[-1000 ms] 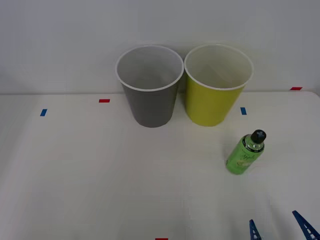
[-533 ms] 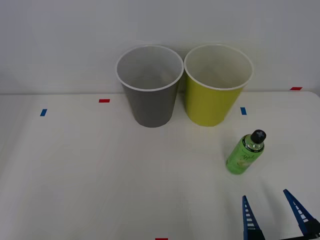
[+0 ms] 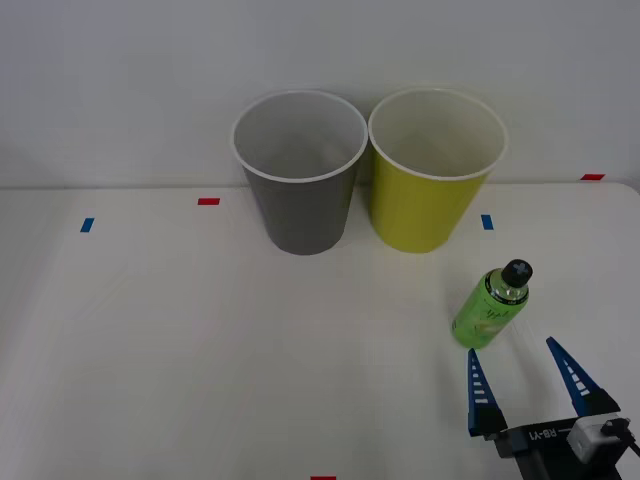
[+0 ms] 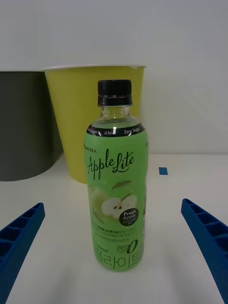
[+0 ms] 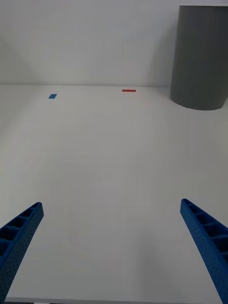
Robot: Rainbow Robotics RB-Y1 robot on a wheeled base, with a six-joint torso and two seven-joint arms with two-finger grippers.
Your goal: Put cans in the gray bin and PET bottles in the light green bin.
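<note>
Desk (image 3: 150,340) carries gray bin (image 3: 300,170) w/ light green bin (image 3: 436,168) touching beside it. PET bottle (image 3: 490,305) upright, near light green bin, toward robot. Right gripper (image 3: 530,378) just in front of bottle, fingers spread: approach step; next, probably straddle & pinch. Left gripper (image 5: 114,247) fingers spread, idle.

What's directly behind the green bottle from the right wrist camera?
The light green bin stands behind the Apple Lite bottle, the gray bin beside it. The bottle covers part of the green bin's wall. The open right gripper faces the bottle.
</note>
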